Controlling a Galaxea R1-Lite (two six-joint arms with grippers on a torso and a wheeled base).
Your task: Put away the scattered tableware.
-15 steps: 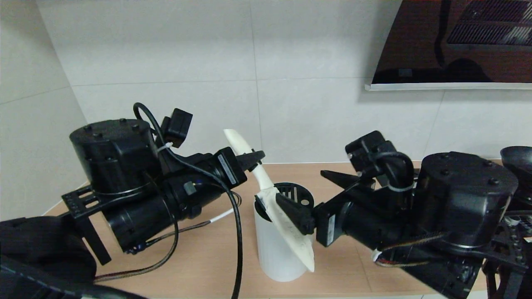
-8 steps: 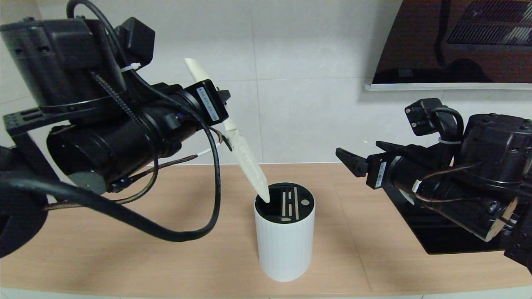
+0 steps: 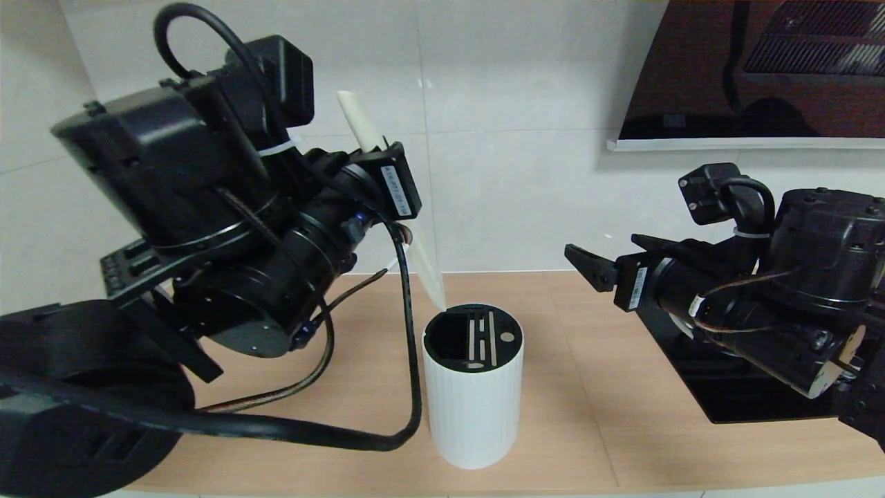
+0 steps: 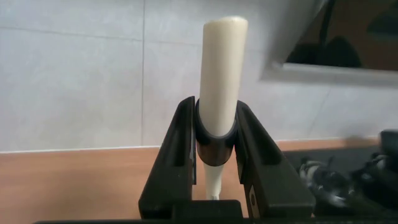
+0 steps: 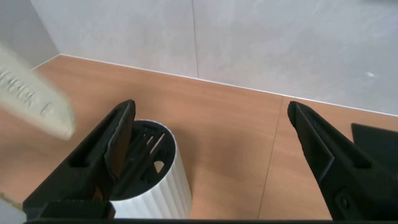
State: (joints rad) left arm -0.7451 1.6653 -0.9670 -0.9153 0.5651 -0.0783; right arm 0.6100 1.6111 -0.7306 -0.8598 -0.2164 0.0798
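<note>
The left gripper (image 3: 384, 153) sits high on the left, clamped on the handle of a cream-white knife (image 3: 424, 263) whose blade slants down and to the right. The tip ends at the far-left rim of the white ribbed knife holder (image 3: 474, 401), over its large black opening; whether it touches the rim cannot be told. The holder stands upright on the wooden countertop (image 3: 588, 422), near the front edge. The left wrist view looks along the handle (image 4: 221, 68), pinched between both black fingers (image 4: 181, 149) of the gripper (image 4: 216, 124); the blade is hidden below. The right gripper (image 3: 617, 254) hangs to the right of the holder, well apart from it, above the edge of a black cooktop (image 3: 698, 394), its jaws spread wide with nothing between them. From the right wrist view the gripper (image 5: 208, 130) frames the holder's slotted top (image 5: 149, 155), with the blade (image 5: 34, 90) beside it.
</note>
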